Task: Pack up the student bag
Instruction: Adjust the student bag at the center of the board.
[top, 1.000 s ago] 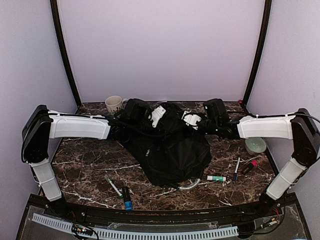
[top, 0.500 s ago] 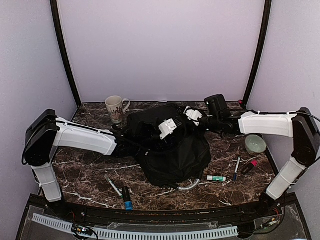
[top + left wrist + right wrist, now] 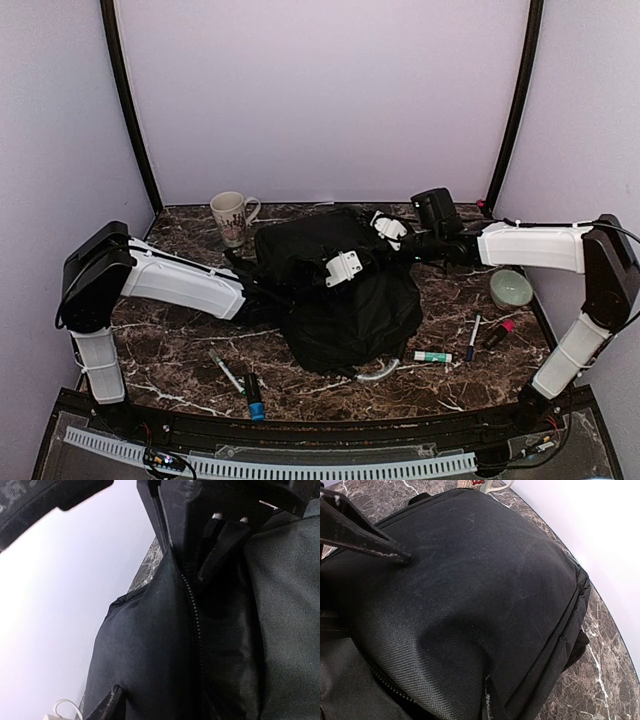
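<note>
The student bag (image 3: 345,300) is a big black backpack lying in the middle of the table, and it fills both wrist views (image 3: 150,645) (image 3: 470,580). My right gripper (image 3: 386,228) is at the bag's back right corner. It is shut, with a fold of black fabric bunched at its fingertip (image 3: 490,697). My left gripper (image 3: 343,268) rests on top of the bag's middle, beside an open zipper (image 3: 192,610). Both of its fingertips (image 3: 110,702) show against the fabric, standing apart.
A patterned mug (image 3: 230,215) stands at the back left. A pale green bowl (image 3: 511,290) sits at the right. Loose on the marble are two markers (image 3: 226,370) (image 3: 254,396), a glue stick (image 3: 433,356), a pen (image 3: 472,338) and a red-tipped marker (image 3: 498,333).
My left arm has swung forward off the back of the bag and uncovered the mug, with its gripper now on the bag's middle. The right gripper has shifted slightly back with the fabric.
</note>
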You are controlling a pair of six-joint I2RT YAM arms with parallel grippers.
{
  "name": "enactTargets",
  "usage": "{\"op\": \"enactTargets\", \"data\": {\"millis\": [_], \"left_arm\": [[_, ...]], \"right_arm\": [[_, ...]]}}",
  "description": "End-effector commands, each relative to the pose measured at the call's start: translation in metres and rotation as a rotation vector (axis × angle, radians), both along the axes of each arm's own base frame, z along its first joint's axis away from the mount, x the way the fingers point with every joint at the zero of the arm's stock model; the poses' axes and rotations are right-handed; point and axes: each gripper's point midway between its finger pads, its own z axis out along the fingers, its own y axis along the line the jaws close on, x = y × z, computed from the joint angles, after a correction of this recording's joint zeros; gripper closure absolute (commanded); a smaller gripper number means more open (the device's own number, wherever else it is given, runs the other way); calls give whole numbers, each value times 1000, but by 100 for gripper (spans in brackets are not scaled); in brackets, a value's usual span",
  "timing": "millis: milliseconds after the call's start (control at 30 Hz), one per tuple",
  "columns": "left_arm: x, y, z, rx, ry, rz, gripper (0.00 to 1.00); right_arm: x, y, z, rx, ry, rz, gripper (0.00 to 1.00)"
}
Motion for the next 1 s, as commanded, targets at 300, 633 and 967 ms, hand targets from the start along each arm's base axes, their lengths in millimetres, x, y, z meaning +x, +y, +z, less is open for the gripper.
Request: {"op": "enactTargets", "data": {"millis": [300, 633, 967], "left_arm": [[7, -12, 51, -139, 132, -78, 86], [25, -13, 61, -362, 382, -108, 100], [41, -16, 48, -428, 500, -74, 100]], "right_arm": [[20, 12, 40, 93, -32, 36, 90], [-33, -37, 70, 23, 71, 72, 52], [-123, -103, 13, -194, 217, 115, 51]]}}
